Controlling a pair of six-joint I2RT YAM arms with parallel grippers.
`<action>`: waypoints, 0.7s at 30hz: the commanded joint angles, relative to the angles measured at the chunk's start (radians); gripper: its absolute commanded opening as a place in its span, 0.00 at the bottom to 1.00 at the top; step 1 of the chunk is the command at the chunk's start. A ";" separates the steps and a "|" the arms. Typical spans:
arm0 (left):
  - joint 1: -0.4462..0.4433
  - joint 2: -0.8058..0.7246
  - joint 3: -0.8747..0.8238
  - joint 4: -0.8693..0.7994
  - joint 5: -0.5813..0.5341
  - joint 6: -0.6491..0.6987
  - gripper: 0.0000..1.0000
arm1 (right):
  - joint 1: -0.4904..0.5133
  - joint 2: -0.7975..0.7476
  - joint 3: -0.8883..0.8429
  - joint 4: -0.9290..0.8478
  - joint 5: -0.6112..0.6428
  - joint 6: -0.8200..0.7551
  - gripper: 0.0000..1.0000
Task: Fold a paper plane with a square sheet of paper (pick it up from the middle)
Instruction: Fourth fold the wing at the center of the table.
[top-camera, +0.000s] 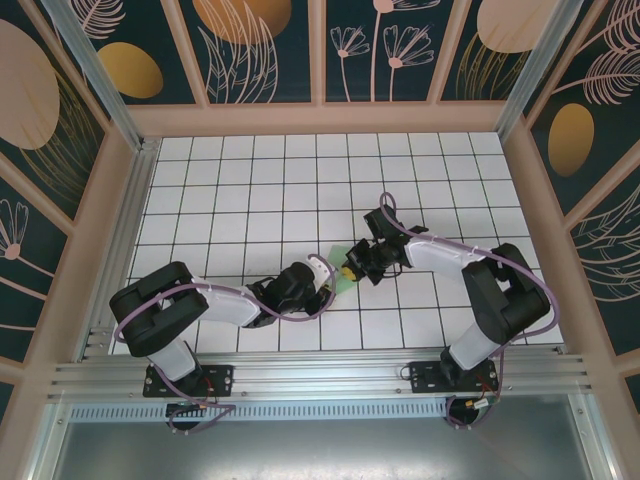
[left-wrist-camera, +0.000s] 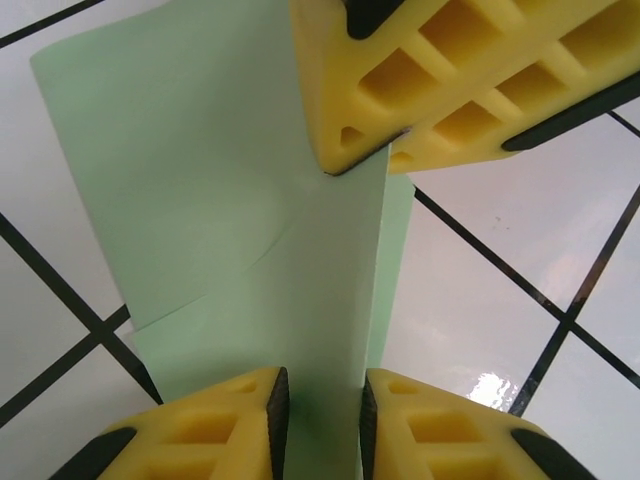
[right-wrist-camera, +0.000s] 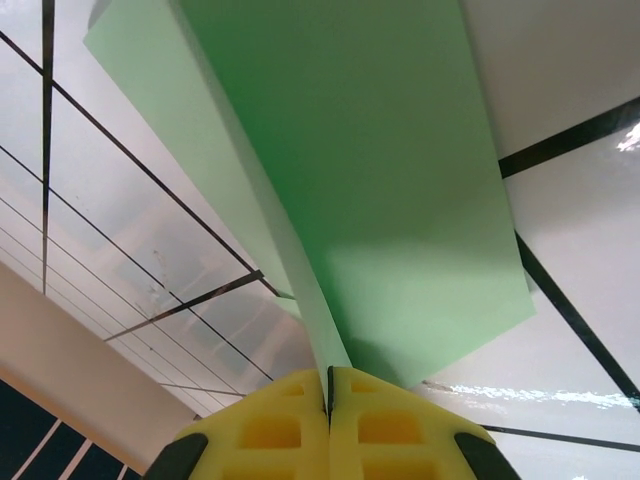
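The light green sheet of paper (top-camera: 343, 258) lies folded on the white tiled floor at mid-table, between the two grippers. A narrow ridge of it (left-wrist-camera: 335, 300) stands up from the flat flaps (left-wrist-camera: 190, 170). My left gripper (left-wrist-camera: 322, 390) straddles that ridge with its jaws parted and a gap between the pads. My right gripper (right-wrist-camera: 329, 385) is shut on the ridge's edge, with a broad green flap (right-wrist-camera: 390, 170) spreading away beyond it. In the left wrist view the right gripper's yellow fingers (left-wrist-camera: 460, 80) pinch the far end of the ridge. From above, the left gripper (top-camera: 325, 288) and right gripper (top-camera: 352, 270) nearly touch.
The white tiled floor (top-camera: 250, 190) with its black grid runs to wooden walls on three sides. An aluminium rail (top-camera: 320, 375) carries both arm bases at the near edge. Open tiles lie behind and to either side of the grippers.
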 joint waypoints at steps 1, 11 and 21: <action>-0.007 -0.001 0.019 -0.022 -0.026 0.010 0.28 | -0.007 -0.032 -0.015 0.004 -0.001 0.040 0.07; -0.007 0.002 0.010 -0.012 -0.026 -0.014 0.05 | -0.010 -0.059 0.010 -0.017 0.031 -0.050 0.46; 0.017 0.024 0.015 0.003 0.083 -0.132 0.00 | -0.050 -0.196 -0.087 0.112 0.112 -0.318 0.68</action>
